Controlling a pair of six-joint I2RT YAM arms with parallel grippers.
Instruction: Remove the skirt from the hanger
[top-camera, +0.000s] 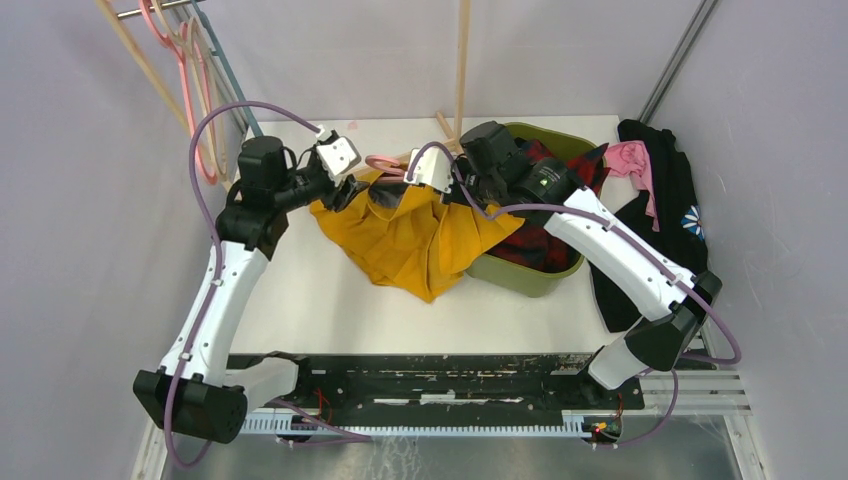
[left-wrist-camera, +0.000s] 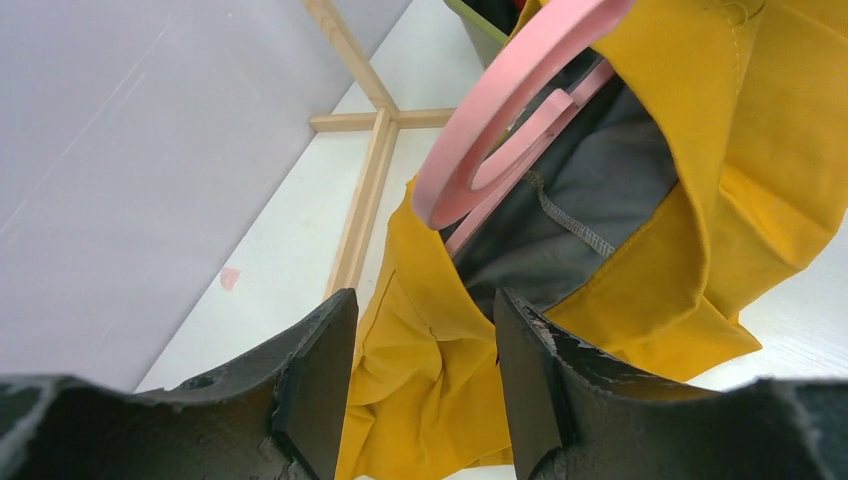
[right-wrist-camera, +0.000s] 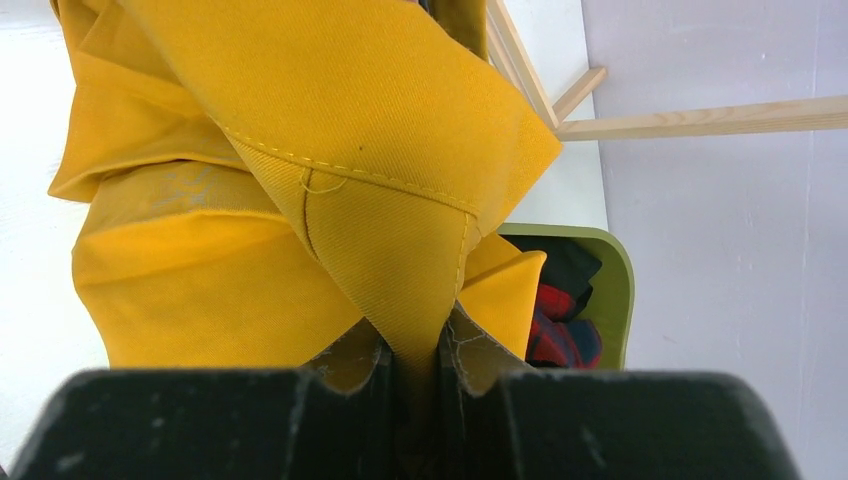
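- Nearest, the right fingers (right-wrist-camera: 345, 365) are pinching a seamed fold of the yellow skirt (top-camera: 420, 235), closed tight on the cloth.
- Opposite, the left fingers (left-wrist-camera: 320, 380) are standing apart and holding nothing, with the skirt's edge showing through the gap.
- Just beyond, the skirt is hanging bunched above the worktop (top-camera: 300, 300). Its waist is opening around the pink hanger (left-wrist-camera: 500, 110), whose curved end is sticking out.
- Risk: a pull by the right fingers alone would probably be dragging hanger and cloth together, since nothing is pinning the hanger. The hanger may also be catching on the lining seam.
- To the right, a green bin (top-camera: 520, 272) of clothes is lying against the skirt, hemming in any sideways pull.
- Farther back, a wooden frame (left-wrist-camera: 365, 190) is standing behind the hanger, and spare hangers (top-camera: 190, 80) are hanging at the far left.
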